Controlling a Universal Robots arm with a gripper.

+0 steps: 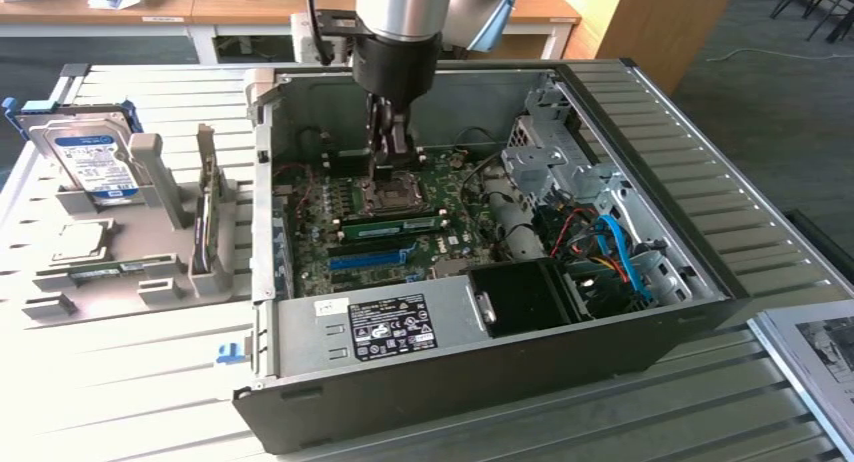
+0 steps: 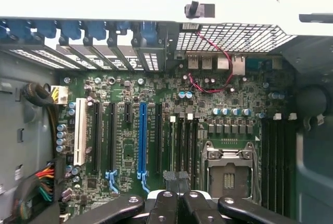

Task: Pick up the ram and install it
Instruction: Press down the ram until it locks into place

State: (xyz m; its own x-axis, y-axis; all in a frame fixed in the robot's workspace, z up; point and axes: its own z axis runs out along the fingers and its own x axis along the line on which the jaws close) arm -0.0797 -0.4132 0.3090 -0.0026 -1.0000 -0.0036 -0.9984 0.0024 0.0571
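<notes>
Inside open computer case [image 1: 694, 282], gripper [image 1: 390, 158] closed and empty above motherboard [image 1: 387, 232], green ram [image 1: 395, 223] seated in slot beside CPU socket [image 1: 388, 195].

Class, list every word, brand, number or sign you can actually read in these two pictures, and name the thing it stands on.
No text can be read.
Hard drive label: print too small.
Power supply label: white print on black, too blurred.
Small white sticker beside it: unreadable mark.
Motherboard: printed markings too small.
</notes>
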